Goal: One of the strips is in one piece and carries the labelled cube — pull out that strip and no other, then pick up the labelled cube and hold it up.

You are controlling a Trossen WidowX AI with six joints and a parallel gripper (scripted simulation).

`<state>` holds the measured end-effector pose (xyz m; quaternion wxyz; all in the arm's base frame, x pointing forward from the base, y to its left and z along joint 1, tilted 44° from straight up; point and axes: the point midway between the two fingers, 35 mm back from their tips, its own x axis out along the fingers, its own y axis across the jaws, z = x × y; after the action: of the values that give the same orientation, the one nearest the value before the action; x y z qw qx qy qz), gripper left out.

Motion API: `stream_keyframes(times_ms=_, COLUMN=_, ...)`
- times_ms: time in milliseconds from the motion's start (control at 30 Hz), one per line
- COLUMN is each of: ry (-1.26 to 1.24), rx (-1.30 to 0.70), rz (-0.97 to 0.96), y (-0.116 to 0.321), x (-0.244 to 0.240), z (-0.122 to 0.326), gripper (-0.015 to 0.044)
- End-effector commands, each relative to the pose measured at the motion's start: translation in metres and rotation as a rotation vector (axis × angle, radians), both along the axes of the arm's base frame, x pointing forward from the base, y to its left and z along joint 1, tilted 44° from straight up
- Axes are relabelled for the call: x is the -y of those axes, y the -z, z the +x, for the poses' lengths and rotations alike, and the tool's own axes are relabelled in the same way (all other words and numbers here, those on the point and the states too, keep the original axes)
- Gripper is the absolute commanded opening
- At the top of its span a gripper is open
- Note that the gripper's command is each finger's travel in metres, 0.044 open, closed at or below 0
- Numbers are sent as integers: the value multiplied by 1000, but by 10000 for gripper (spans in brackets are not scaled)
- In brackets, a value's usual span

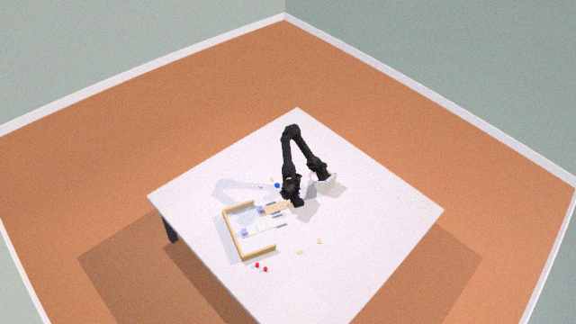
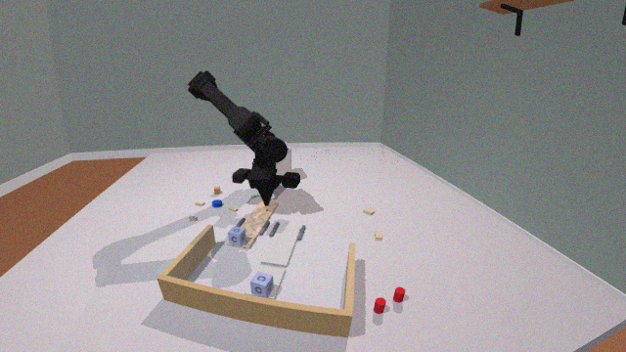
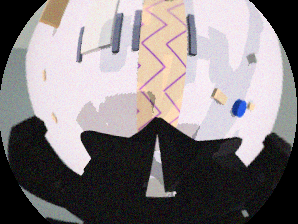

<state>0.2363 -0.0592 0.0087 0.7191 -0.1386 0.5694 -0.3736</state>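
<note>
A tan strip with a zigzag pattern [image 1: 276, 207] [image 2: 258, 225] [image 3: 162, 60] lies between two dark guides, its far end by the open side of the wooden frame. A pale blue cube [image 1: 260, 210] [image 2: 237, 236] marked C sits on that end. A second C cube [image 1: 244, 231] [image 2: 262, 285] sits inside the frame on a small pale piece [image 2: 280, 280]. A longer pale strip [image 1: 271, 224] [image 2: 283, 246] [image 3: 99, 27] lies in line with it, with a visible break between them. My gripper [image 2: 266, 203] [image 3: 157, 120] is shut on the zigzag strip's arm-side end, pulling it out.
The three-sided wooden frame [image 1: 234, 235] [image 2: 254, 308] stands around the cube ends, open toward the arm. Dark guides [image 2: 301, 232] [image 3: 192, 35] flank the strips. Two red cylinders [image 2: 380, 305] [image 2: 399, 294] stand outside it. A blue disc [image 1: 277, 184] [image 2: 217, 203] [image 3: 239, 108] and small tan blocks lie about.
</note>
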Motion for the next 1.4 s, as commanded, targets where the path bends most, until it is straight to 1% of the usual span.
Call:
stream_keyframes(times_ms=0, ry=14, rx=-24, rz=3, y=6, x=2, z=-12, gripper=0)
stream_keyframes(times_ms=567, ry=14, rx=-25, rz=3, y=13, x=-4, z=-35, gripper=0)
stream_keyframes(times_ms=1367, ry=14, rx=-25, rz=3, y=13, x=-4, z=-35, gripper=0)
